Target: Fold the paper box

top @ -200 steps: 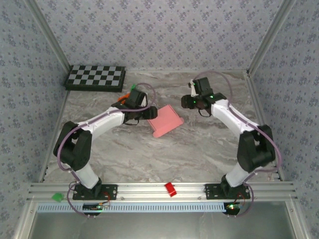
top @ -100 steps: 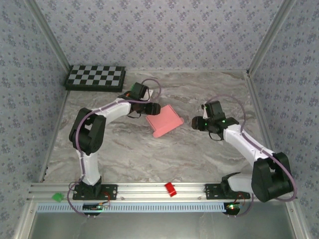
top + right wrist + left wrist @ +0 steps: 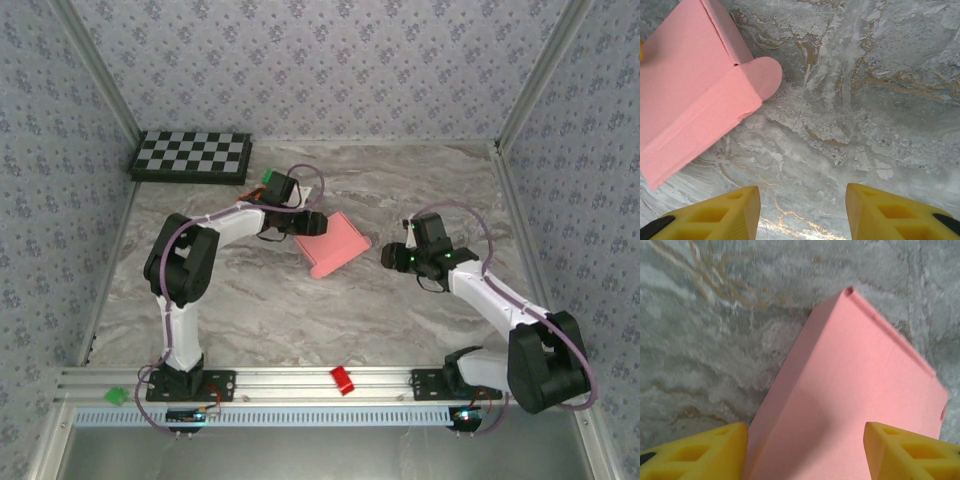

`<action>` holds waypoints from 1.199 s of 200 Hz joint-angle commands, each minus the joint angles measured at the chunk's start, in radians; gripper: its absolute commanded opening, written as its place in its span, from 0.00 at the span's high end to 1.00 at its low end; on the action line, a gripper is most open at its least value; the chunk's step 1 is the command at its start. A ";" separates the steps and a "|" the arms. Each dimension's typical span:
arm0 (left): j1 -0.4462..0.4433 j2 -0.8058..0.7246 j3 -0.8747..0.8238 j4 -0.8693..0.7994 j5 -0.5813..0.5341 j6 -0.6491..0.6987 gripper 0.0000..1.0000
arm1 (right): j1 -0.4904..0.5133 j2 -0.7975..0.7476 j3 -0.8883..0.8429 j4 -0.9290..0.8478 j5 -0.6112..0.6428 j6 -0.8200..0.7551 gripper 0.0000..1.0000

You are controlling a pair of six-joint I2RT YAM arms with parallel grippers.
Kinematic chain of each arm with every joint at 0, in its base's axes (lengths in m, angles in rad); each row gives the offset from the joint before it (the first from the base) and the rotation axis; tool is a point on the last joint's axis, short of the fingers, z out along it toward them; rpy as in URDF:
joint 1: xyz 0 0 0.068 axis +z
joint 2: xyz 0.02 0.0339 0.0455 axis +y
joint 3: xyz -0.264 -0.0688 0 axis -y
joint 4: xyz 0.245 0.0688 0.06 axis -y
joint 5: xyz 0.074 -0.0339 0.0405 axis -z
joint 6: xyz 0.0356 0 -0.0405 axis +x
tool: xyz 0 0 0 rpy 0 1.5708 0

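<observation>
— How do the arms stand on the table point(image 3: 400, 310)?
— The left arm point(image 3: 215, 232) is bent at the elbow and reaches right. The right arm point(image 3: 490, 295) stretches far-left.
— And the paper box point(image 3: 335, 245)?
— It lies mid-table between them, with its long side running near-left to far-right. The left claw point(image 3: 312, 222), wide, is over its far-left end. The right claw point(image 3: 388, 257), also wide, hangs just right, apart.

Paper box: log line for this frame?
paper box: folded, rounded tab out | left gripper: open, over box | right gripper: open, off box
</observation>
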 commanded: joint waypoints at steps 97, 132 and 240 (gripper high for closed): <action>-0.041 -0.173 -0.162 0.091 -0.007 -0.238 0.48 | 0.017 0.110 0.013 0.131 -0.092 0.062 0.51; -0.059 -0.171 -0.176 0.107 -0.009 -0.266 0.48 | 0.016 0.151 0.020 0.186 -0.130 0.086 0.51; -0.070 -0.238 -0.164 0.041 -0.126 -0.255 0.46 | -0.003 0.219 0.032 0.288 -0.210 0.149 0.50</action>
